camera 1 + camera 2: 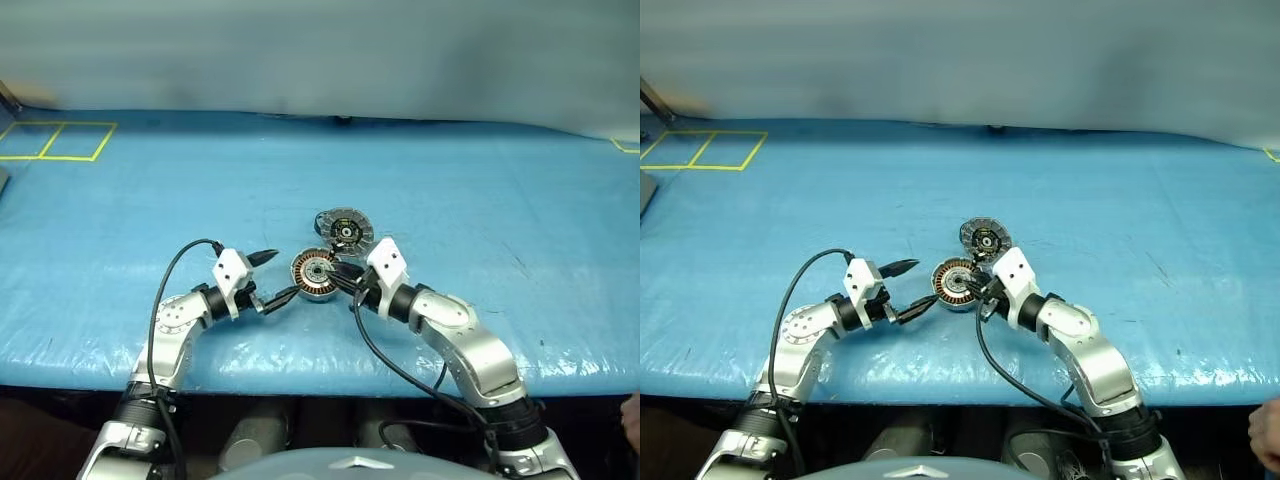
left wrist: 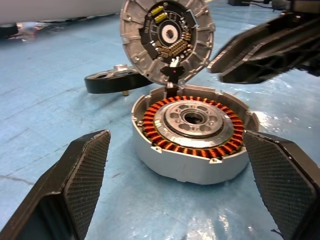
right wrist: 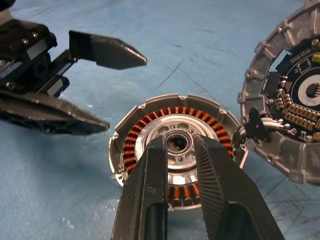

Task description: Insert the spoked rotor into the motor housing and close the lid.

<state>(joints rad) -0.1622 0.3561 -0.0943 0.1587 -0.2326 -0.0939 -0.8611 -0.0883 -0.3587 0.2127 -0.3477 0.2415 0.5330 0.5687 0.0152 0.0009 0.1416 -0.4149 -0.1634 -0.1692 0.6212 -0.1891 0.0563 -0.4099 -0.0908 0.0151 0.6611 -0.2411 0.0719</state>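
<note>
The black spoked wheel (image 2: 111,81) lies flat behind the open motor can (image 2: 192,137), nearer the narrowly parted, empty right pincer (image 3: 181,165); left pincer (image 1: 270,276) stands wide apart, empty.

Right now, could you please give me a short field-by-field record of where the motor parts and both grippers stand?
motor housing: on the blue table, open, copper windings showing, no rotor inside
lid: tilted up at the housing's far edge, circuit face showing
spoked rotor: flat on the table beyond the housing
left gripper: open, beside the housing
right gripper: jaws nearly closed, empty, over the housing's centre
</note>
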